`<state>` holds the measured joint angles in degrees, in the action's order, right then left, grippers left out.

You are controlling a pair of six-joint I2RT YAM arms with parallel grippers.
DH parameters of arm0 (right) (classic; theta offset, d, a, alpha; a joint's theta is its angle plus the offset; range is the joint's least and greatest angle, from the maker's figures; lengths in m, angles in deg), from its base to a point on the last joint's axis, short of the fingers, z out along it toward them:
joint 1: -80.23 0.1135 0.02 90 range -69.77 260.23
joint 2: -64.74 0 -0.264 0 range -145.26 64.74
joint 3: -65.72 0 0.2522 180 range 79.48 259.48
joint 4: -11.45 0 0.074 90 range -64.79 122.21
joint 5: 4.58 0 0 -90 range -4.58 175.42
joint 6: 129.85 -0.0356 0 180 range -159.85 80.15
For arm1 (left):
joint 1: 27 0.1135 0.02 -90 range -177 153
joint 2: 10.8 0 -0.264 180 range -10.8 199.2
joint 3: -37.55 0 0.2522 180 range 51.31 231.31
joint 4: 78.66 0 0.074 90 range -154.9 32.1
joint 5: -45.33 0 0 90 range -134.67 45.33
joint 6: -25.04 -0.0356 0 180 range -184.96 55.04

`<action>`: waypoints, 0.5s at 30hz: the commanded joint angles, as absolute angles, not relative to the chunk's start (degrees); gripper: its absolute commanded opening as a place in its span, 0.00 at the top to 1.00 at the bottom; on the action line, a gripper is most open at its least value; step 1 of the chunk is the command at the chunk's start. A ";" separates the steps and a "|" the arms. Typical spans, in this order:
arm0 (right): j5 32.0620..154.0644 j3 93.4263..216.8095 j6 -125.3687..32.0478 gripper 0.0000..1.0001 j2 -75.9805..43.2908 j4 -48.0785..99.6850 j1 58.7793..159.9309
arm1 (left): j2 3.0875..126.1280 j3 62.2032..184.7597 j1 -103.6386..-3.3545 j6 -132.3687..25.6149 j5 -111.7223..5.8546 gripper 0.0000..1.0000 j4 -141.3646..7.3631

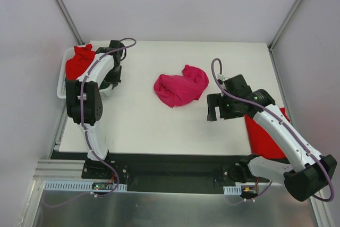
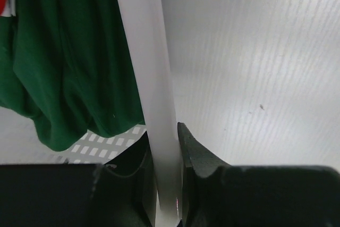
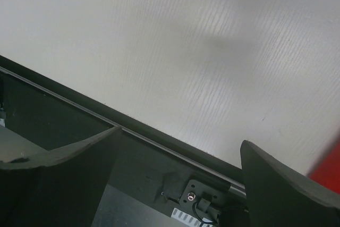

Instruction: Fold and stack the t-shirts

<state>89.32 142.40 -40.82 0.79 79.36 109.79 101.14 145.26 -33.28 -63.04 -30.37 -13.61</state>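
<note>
At the near right corner of the table (image 1: pixel 159 131), the near red t-shirt (image 1: pixel 263 136) lies folded flat, partly hidden under my right arm. Just beyond it the right gripper (image 3: pixel 180 136) hovers over bare tabletop close to the near edge, jaws wide apart and holding nothing. In the middle of the table, well apart from both grippers, I see the magenta t-shirt (image 1: pixel 180 86) in a loose crumpled heap, not folded. Farther off, at the far left of the table, stands the white basket (image 1: pixel 61 86), with my left arm reached out to it. On the wrist view the left gripper (image 2: pixel 162 142) has its fingers pinched on either side of the basket's upright white wall, gripping it. Inside the basket the dark green t-shirt (image 2: pixel 69 67) hangs in folds against that wall, and the far red t-shirt (image 1: pixel 79 61) is bunched at the basket's far end.
</note>
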 commanded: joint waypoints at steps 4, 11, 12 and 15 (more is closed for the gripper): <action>90.60 142.68 -40.11 0.04 -1.18 79.79 109.58 | 95.64 144.92 -47.64 -81.82 -18.75 1.00 -16.47; 92.72 142.77 -40.29 0.04 -3.03 78.12 109.50 | 91.16 132.46 -54.06 -82.27 -20.68 1.00 -15.94; 92.80 142.59 -40.29 0.04 -3.11 78.03 109.50 | 90.55 131.48 -54.15 -81.84 -19.46 1.00 -16.03; 93.42 142.41 -40.64 0.04 -3.29 77.33 109.50 | 90.28 129.27 -53.28 -82.18 -15.93 1.00 -16.90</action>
<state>91.84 142.40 -40.80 -3.32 78.79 109.72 94.02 132.15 -56.08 -80.01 -21.36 -19.53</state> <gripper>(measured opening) 0.962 0.149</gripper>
